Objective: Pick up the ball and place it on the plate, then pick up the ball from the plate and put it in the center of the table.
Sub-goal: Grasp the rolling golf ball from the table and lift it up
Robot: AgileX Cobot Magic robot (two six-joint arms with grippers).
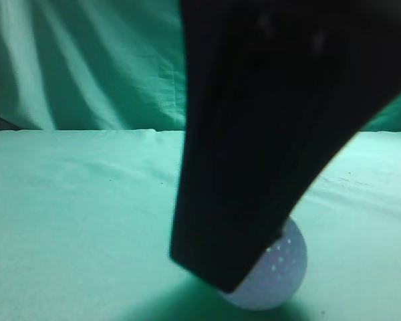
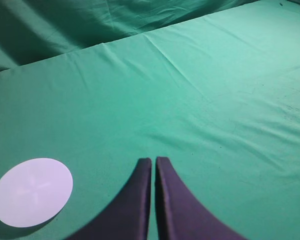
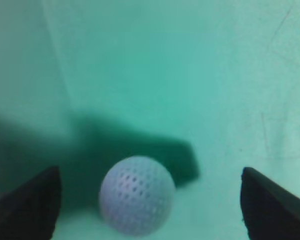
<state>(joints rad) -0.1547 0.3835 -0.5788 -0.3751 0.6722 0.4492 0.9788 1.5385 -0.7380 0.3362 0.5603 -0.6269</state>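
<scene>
The ball [image 3: 137, 195], white with tiny dimples, lies on the teal table cloth [image 3: 190, 75] between the two fingers of my right gripper [image 3: 150, 205], nearer the left finger. The fingers stand wide apart and do not touch it. In the exterior view the right gripper's black finger [image 1: 254, 147] fills the near foreground and covers much of the ball [image 1: 281, 274]. My left gripper [image 2: 153, 162] is shut and empty above the cloth. The plate [image 2: 32, 192], a flat white disc, lies to its left in the left wrist view.
The darker green backdrop curtain [image 1: 87, 67] hangs behind the table's far edge. The cloth [image 2: 215, 100] has soft wrinkles and a few faint stains.
</scene>
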